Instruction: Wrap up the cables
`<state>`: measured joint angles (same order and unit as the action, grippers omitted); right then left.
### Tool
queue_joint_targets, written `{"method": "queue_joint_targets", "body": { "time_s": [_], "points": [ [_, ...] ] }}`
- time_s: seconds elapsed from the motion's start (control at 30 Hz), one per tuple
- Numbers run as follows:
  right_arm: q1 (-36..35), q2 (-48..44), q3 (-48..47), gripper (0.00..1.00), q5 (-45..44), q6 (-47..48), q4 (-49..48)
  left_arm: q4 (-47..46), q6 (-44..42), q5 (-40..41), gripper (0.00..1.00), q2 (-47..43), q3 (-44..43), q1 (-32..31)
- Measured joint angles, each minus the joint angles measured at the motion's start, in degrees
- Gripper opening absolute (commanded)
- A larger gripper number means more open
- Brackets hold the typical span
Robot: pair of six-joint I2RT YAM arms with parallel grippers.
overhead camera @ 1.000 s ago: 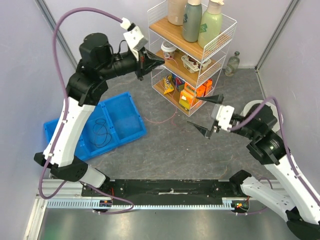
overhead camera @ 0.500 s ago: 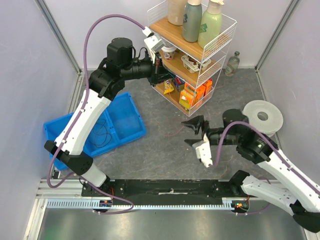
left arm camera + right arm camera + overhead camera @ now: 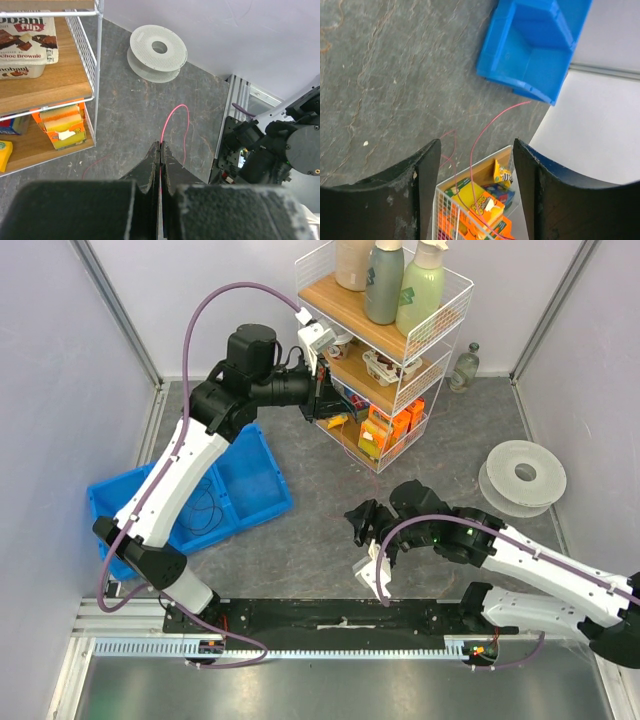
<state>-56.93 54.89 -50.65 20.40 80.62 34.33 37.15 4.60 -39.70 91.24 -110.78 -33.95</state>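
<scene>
Slack worry: left tool (image 3: 160, 150) pinches thin pink cable (image 3: 181, 105), right tool (image 3: 475, 147) gapes apart (holding nothing); a tug could snag it on the white wire rack (image 3: 95, 55), top centre.

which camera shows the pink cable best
Left wrist: the pink cable runs from the shut left gripper out over the table. Right wrist shows a loop near the blue bin; top external shows only a faint thread.
</scene>
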Motion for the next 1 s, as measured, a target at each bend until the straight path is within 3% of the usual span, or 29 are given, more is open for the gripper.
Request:
{"method": "queue_joint_targets", "body": {
  "time_s": [0.3,0.37,0.43,0.6,0.67,0.7,0.8,0.83,0.87,0.9,1.0],
  "points": [
    [-1.09,0.83,5.53,0.64,-9.07,3.17,-4.50,0.00,0.70,-1.11,0.02,-0.28,1.49,-0.04],
    [-1.99,0.90,7.08,0.58,-11.65,3.93,-5.77,0.00,0.85,-1.27,0.02,-0.33,1.81,-0.04],
    [-2.51,1.14,8.22,0.47,-13.94,4.46,-7.19,0.04,1.07,-1.40,0.01,-0.33,2.10,-0.04],
    [-2.78,1.66,9.66,0.05,-17.81,3.80,-11.52,0.00,1.57,-1.42,0.02,-0.44,2.58,-0.04],
    [-2.86,1.64,9.62,0.00,-18.36,2.16,-12.96,0.02,1.66,-1.49,0.02,-0.63,3.30,-0.04],
    [-2.89,1.57,9.46,0.00,-18.08,1.07,-13.29,0.07,1.70,-1.49,0.06,-0.66,3.54,-0.04],
    [-2.89,1.11,7.52,0.00,-16.26,-4.90,-12.85,0.28,1.75,-1.97,0.36,-0.79,5.46,-0.02],
    [-2.89,1.01,6.67,0.00,-15.78,-6.32,-12.79,0.55,1.68,-2.51,0.49,-0.79,6.21,0.15],
    [-2.89,0.66,4.50,0.00,-14.69,-10.21,-12.68,0.81,1.64,-2.95,0.73,-0.79,6.95,0.35],
    [-2.89,0.31,3.17,0.00,-14.08,-12.81,-12.70,1.16,1.75,-3.61,0.84,-0.79,7.80,0.79],
    [-2.91,-1.73,-0.81,0.00,-11.65,-22.95,-12.92,1.62,2.67,-6.86,0.92,-1.03,10.54,3.89]
  ]
}}
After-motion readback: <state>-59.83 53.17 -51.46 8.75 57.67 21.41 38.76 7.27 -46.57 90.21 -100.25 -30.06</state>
